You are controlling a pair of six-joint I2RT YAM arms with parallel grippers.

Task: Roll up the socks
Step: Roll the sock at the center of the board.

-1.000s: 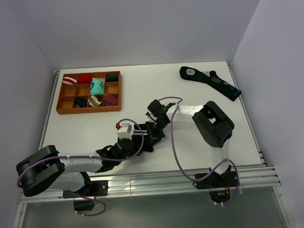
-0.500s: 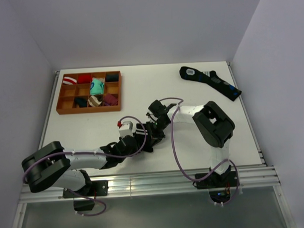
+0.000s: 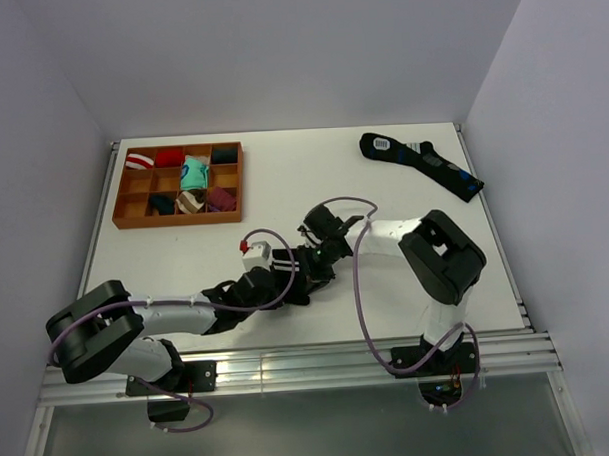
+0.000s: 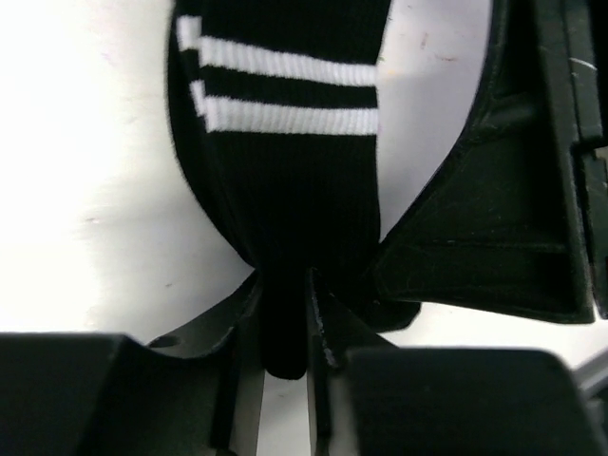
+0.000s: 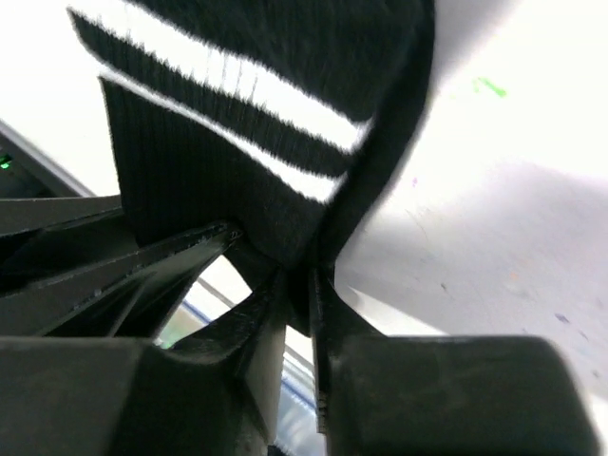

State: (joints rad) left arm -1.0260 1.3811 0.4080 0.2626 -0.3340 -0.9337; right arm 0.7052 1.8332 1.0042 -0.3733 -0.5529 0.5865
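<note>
The black sock (image 4: pixel 285 190) with two white stripes around its cuff lies bunched on the white table between my two grippers. My left gripper (image 4: pixel 285 328) is shut on a narrow fold at one end of it. My right gripper (image 5: pixel 299 280) is shut on a fold of the same sock (image 5: pixel 237 161) just below the stripes. In the top view both grippers meet near the table's middle front, left gripper (image 3: pixel 296 278) and right gripper (image 3: pixel 322 257) almost touching, and the sock is mostly hidden under them. The right gripper's finger (image 4: pixel 494 209) shows beside the sock in the left wrist view.
A brown compartment tray (image 3: pixel 179 223) with several small rolled sock bundles sits at the back left. A longer dark sock with blue marks and a white patch (image 3: pixel 422 162) lies at the back right. The metal rail at the table's near edge (image 3: pixel 319 363) runs below the arms.
My left gripper has reached further right towards the right gripper and closed on the sock. The right arm's elbow has shifted slightly right and nearer, still holding the sock.
</note>
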